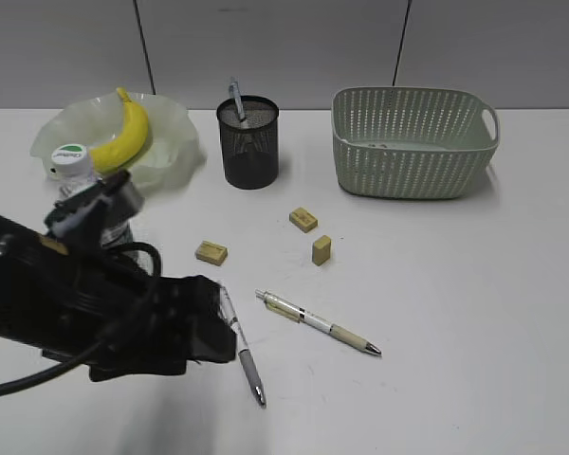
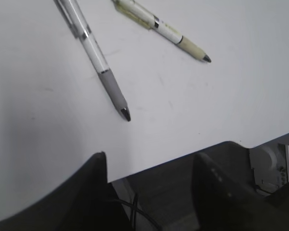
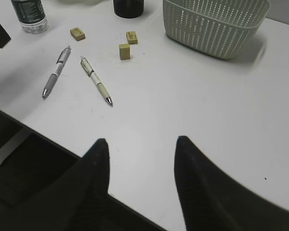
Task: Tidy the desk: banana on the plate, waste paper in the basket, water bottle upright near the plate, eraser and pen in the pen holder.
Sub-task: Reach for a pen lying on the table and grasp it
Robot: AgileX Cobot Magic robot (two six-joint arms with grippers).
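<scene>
Left arm (image 1: 95,318) fills the exterior view's foreground, beside the grey-grip pen (image 1: 242,351) — long axis running away from the camera, tip nearest. Banana (image 1: 125,133) on plate (image 1: 175,128); bottle (image 1: 85,185) upright beside it; holder (image 1: 248,142) already has one pen. Left wrist view: left gripper (image 2: 151,166) open, empty, the pen's tip (image 2: 125,114) just ahead — this arm is nearer. Right wrist view: right gripper (image 3: 140,149) open, empty, well clear; erasers (image 3: 124,51) and basket (image 3: 216,24) lie beyond.

Exterior: looks down at a slant across the worktop (image 1: 474,284) toward the back wall. Left wrist: close above the front edge, faces down. Right wrist: higher, farther back, faces the basket (image 3: 216,24). Shared by all three: two pens (image 1: 318,322) lying loose.
</scene>
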